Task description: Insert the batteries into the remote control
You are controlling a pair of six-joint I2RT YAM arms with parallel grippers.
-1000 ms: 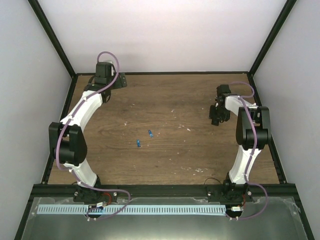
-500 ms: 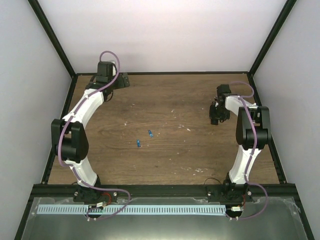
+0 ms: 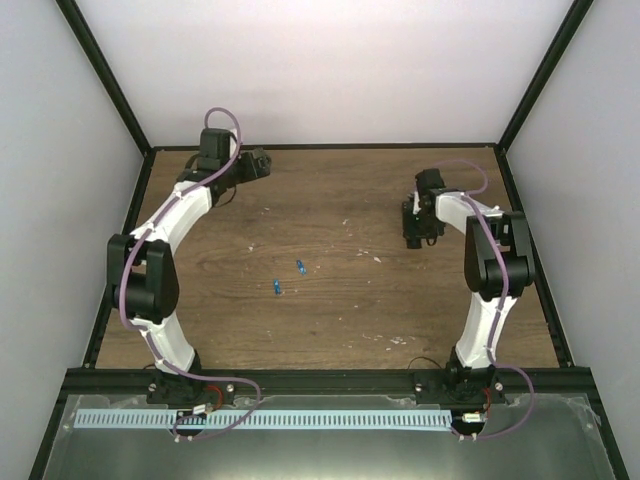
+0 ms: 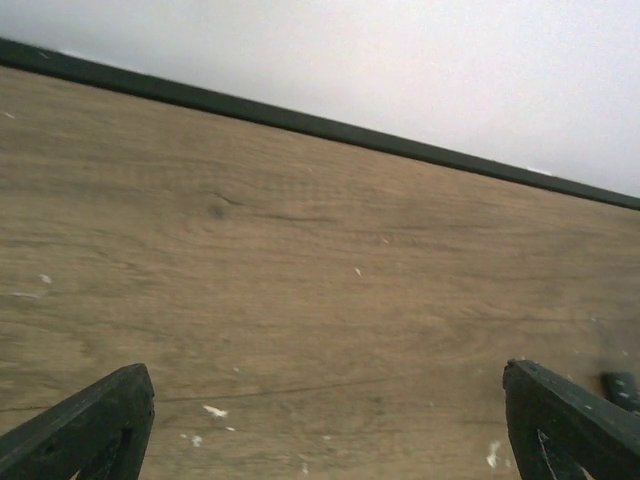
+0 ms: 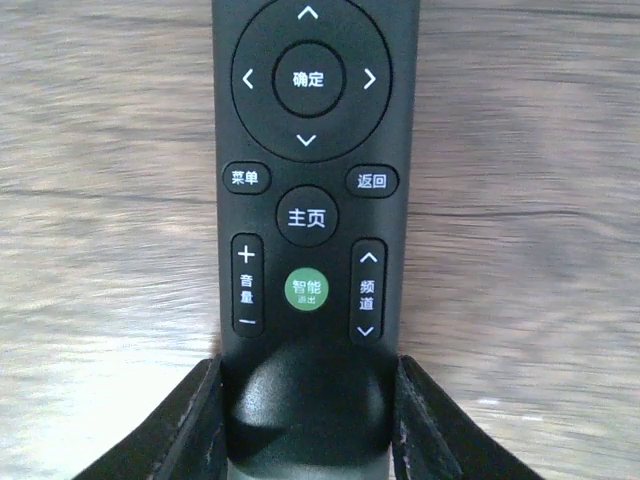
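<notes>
On the table (image 3: 350,320) lie the batteries (image 3: 276,287), right jaws grip the remote control (image 5: 310,200), left jaws gape.

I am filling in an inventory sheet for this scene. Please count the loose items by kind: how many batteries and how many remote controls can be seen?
batteries, blue: 2
remote control, black: 1
Total: 3

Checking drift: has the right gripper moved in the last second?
Yes. The right gripper, holding the remote, shifted left, away from the table's right edge, toward the batteries.
</notes>
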